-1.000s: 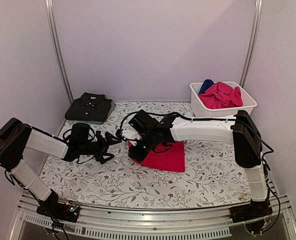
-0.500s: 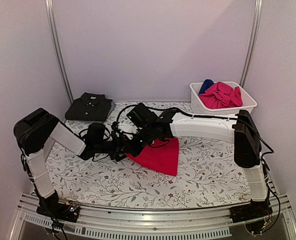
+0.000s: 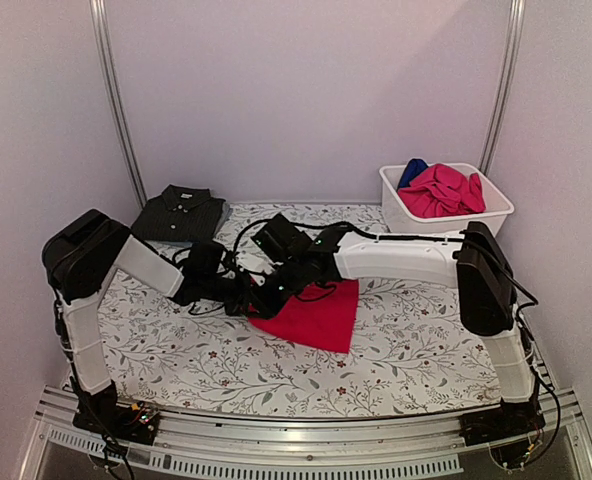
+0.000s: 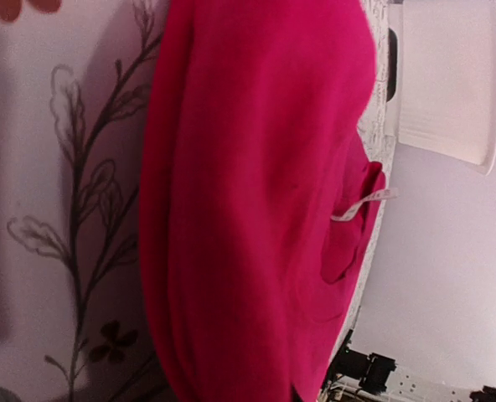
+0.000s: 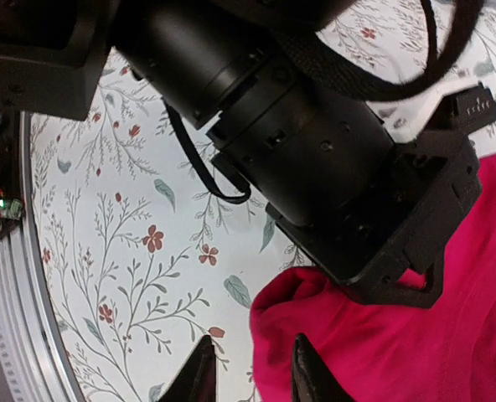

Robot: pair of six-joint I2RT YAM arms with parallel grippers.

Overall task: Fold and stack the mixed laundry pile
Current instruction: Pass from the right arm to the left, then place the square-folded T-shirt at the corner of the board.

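The red tee (image 3: 316,315) lies mid-table on the floral cloth, and it fills the left wrist view (image 4: 256,209). My left gripper (image 3: 248,297) sits at the tee's left edge, shut on a bunched fold of it; its fingers are hidden, but its black body (image 5: 382,226) presses into the red cloth. My right gripper (image 5: 250,373) hovers just beside it, open, one fingertip (image 5: 305,368) over the tee and the other over the table. A folded charcoal polo (image 3: 179,215) lies at the back left. A magenta garment (image 3: 441,190) and a blue one (image 3: 412,170) are heaped in the tub.
The white tub (image 3: 496,215) stands at the back right corner. The floral cloth (image 3: 176,350) covers the table. The two arms cross close together over the middle, with cables looping between them. Metal rails run along the near edge (image 3: 306,430).
My left arm has swung right to the tee's left edge and shut there. My right gripper has opened and released the tee, which has settled lower.
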